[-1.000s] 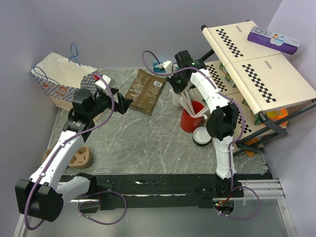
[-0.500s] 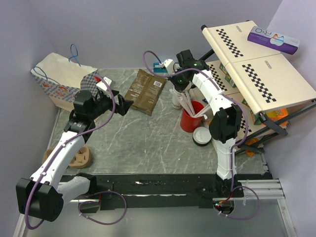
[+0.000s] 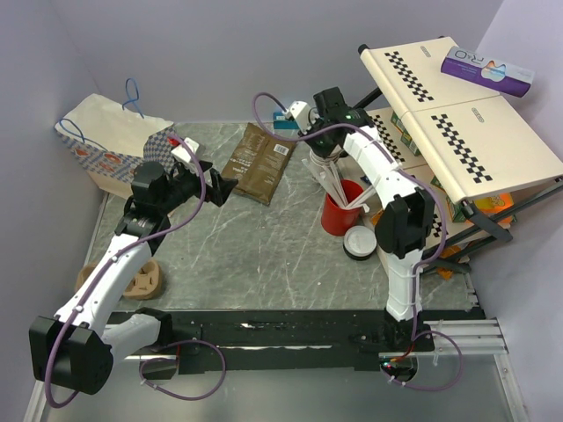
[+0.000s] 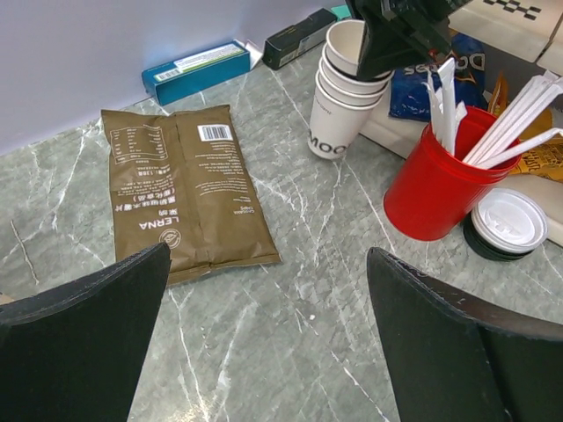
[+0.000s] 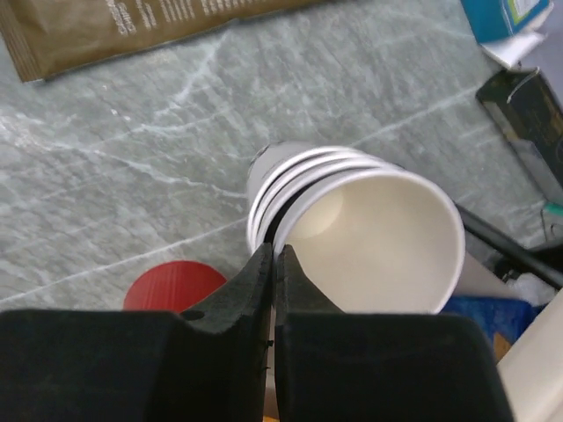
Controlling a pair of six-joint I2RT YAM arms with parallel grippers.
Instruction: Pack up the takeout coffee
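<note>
No lidded takeout coffee cup shows in any view. A stack of lidless cream cups [image 4: 345, 101] stands on the table behind the red cup. My right gripper [image 5: 274, 252] is shut on the rim of the top cup [image 5: 378, 233], one finger inside and one outside, and that cup sits tilted and raised in the stack. The gripper also shows from above [image 3: 319, 158]. My left gripper [image 4: 268, 253] is open and empty, held above the table in front of the brown pouch [image 4: 180, 189]; from above it is at the left [image 3: 226, 185].
A red cup of white sticks [image 3: 339, 214] stands beside a pile of white and black lids [image 3: 361, 242]. A paper bag [image 3: 110, 141] lies at the back left, a cardboard cup carrier [image 3: 145, 280] at the near left. A chequered rack [image 3: 457, 123] fills the right.
My right gripper has shifted a little up and toward the back while holding the top cup's rim. The left arm has not moved.
</note>
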